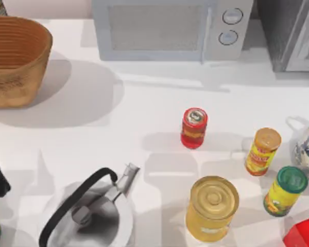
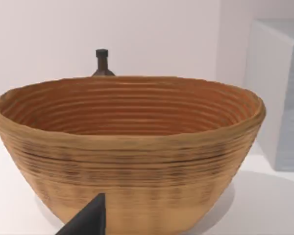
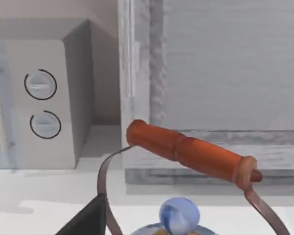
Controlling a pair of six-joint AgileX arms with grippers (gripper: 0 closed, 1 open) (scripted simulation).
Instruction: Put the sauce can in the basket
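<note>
Standing upright mid-table, sauce can (image 1: 194,127), silver top up, hand states unclear

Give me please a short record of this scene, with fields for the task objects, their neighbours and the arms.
sauce can: upright mid-table, untouched
basket: far left corner, nothing visible inside
nearest neighbours: orange-lidded jar, gold can
other items: kettle, microwave
left gripper: facing the basket
right gripper: near a teapot's orange handle
progress: can not yet picked

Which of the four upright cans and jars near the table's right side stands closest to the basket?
The sauce can, red with a silver top. The large gold can, orange-lidded jar and green-lidded jar all stand farther from the basket.
</note>
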